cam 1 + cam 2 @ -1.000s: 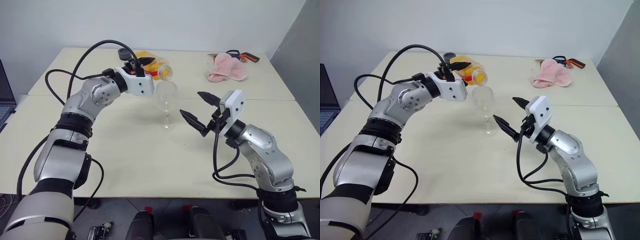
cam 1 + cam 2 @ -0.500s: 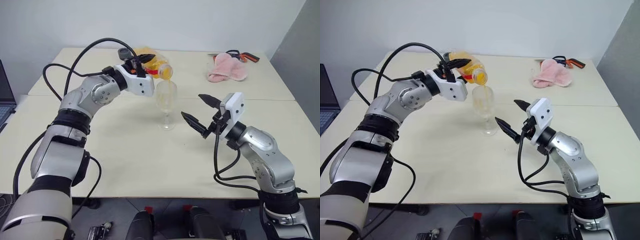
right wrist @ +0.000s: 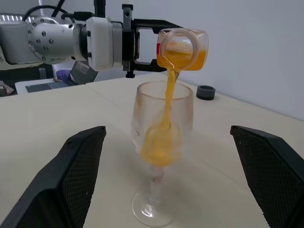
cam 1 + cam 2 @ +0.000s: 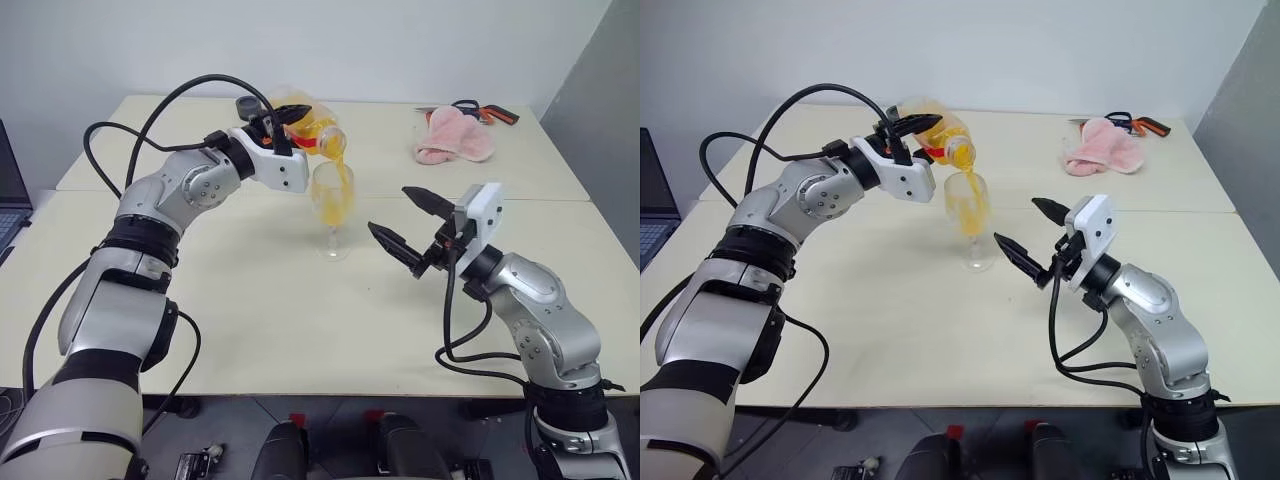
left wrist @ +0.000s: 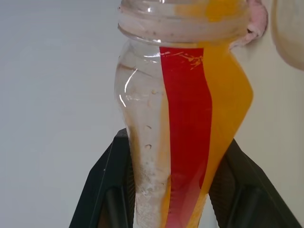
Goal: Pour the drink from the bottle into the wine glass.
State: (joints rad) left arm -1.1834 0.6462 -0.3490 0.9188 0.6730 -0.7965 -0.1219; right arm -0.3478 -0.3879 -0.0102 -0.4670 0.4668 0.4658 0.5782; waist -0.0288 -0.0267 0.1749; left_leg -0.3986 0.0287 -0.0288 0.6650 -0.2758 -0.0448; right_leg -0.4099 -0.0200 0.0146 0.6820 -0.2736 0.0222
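Note:
My left gripper [image 4: 285, 120] is shut on the bottle [image 4: 312, 128], which lies tipped with its open mouth over the wine glass [image 4: 333, 205]. The left wrist view shows the bottle [image 5: 185, 118] between the black fingers [image 5: 107, 190], with its red stripe and the orange drink on one side. A stream of drink [image 3: 168, 99] falls into the glass bowl [image 3: 161, 142], which holds orange liquid. The glass stands upright on the table. My right gripper [image 4: 390, 210] hangs open just to the right of the glass, not touching it.
A pink cloth [image 4: 455, 135] and an orange-handled tool [image 4: 490, 110] lie at the table's back right. A small dark cap [image 3: 205, 91] sits behind the bottle. A laptop [image 4: 8, 190] shows at the left edge. A seam [image 4: 560, 200] joins two tables.
The bottle has tipped further over the glass and the drink has started flowing. The glass was clear and now holds orange liquid. The right gripper has stayed open beside it.

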